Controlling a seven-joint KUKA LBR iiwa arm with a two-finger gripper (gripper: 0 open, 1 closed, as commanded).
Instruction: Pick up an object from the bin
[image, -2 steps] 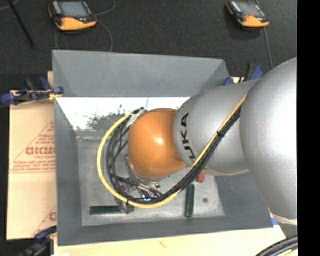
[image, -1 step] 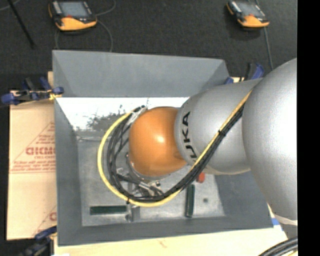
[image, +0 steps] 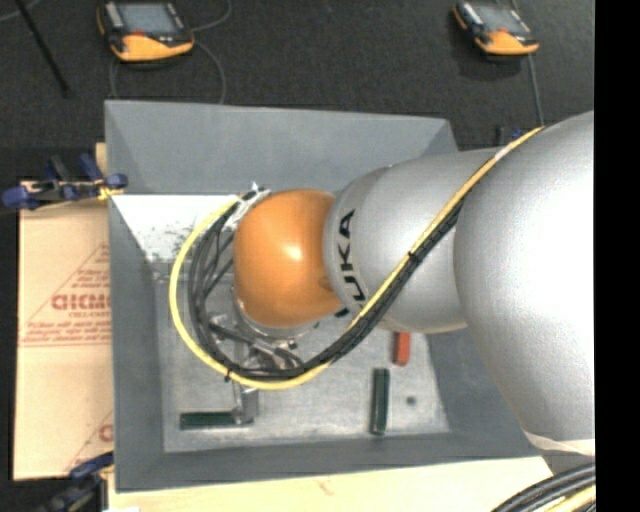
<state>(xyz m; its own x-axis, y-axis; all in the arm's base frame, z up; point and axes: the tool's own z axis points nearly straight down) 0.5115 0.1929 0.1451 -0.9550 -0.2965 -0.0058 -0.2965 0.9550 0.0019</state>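
Dark green flat bar (image: 213, 421) lies at the front left of the grey metal bin (image: 300, 150), long axis left-right. Its right end is just beside the end effector (image: 245, 403), whose opening I cannot tell. Two such bars are in the bin, the second dark green bar (image: 379, 402) well to the right, and one small red piece (image: 401, 347).

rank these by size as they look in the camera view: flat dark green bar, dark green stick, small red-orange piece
1-2. flat dark green bar and dark green stick: look about alike, not ranked.
3. red-orange piece: clearly smallest, though the arm may hide part.
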